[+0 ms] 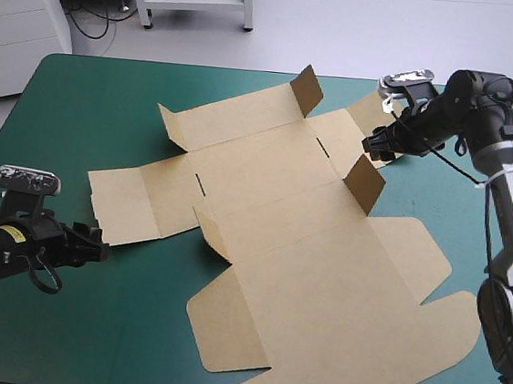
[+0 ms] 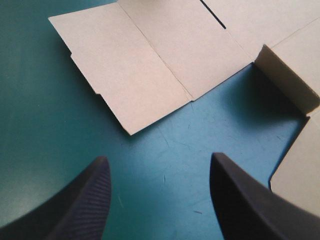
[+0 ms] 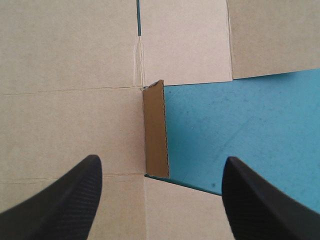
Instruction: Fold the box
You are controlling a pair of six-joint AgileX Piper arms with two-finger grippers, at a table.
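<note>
Sprawling across the middle of the high view, the box (image 1: pixel 282 213) lies mostly flat on the teal-green cover (image 1: pixel 59 327), running from upper centre down to the lower right; only its small corner flaps (image 1: pixel 307 89) stand up, so I judge the walls are the job in hand. Down in the lower left, the left gripper (image 2: pixel 159 159) hovers with its black fingers spread wide; bare cover lies between them and the side panel (image 2: pixel 130 65) is just ahead, not touched. Up in the upper right, the right gripper (image 3: pixel 162 158) hovers with fingers wider apart; one raised flap (image 3: pixel 155 130) stands on edge ahead and between them; whether a finger brushes the board is hard to tell from above.

To do this well, the left should probably slide in flat along the cover, get a finger under the panel's free edge and hinge it up along the printed crease, not drag the whole sheet; the right looks best placed to steady the flap and keep it turned inward, so the rising wall can meet it squarely.
</note>
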